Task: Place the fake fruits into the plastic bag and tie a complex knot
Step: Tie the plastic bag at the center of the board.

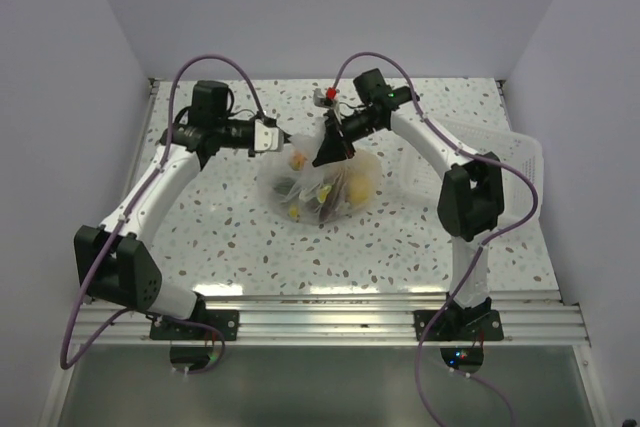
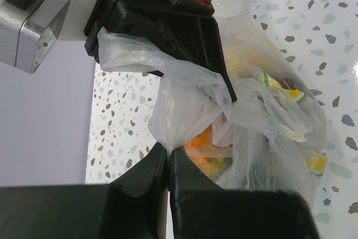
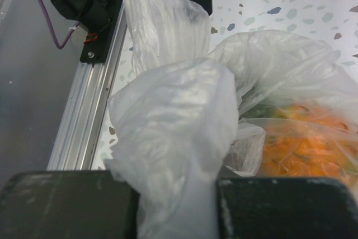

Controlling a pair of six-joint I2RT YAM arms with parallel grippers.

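Observation:
The transparent plastic bag (image 1: 322, 187) lies mid-table with the fake fruits inside: a yellow one (image 1: 361, 185), an orange one (image 1: 298, 160) and darker ones. In the left wrist view orange and yellow fruits (image 2: 207, 146) show through the plastic (image 2: 268, 121). My left gripper (image 2: 168, 152) is shut on a thin pinch of the bag's upper edge, at the bag's left (image 1: 272, 137). My right gripper (image 3: 178, 197) is shut on a thick bunched neck of plastic (image 3: 179, 121), above the bag's top (image 1: 330, 147). I cannot tell whether the neck is knotted.
A rigid white slotted tray (image 1: 505, 162) stands at the right, behind the right arm. The aluminium rail (image 1: 330, 322) runs along the near table edge, also in the right wrist view (image 3: 95, 99). Side walls close in left and right.

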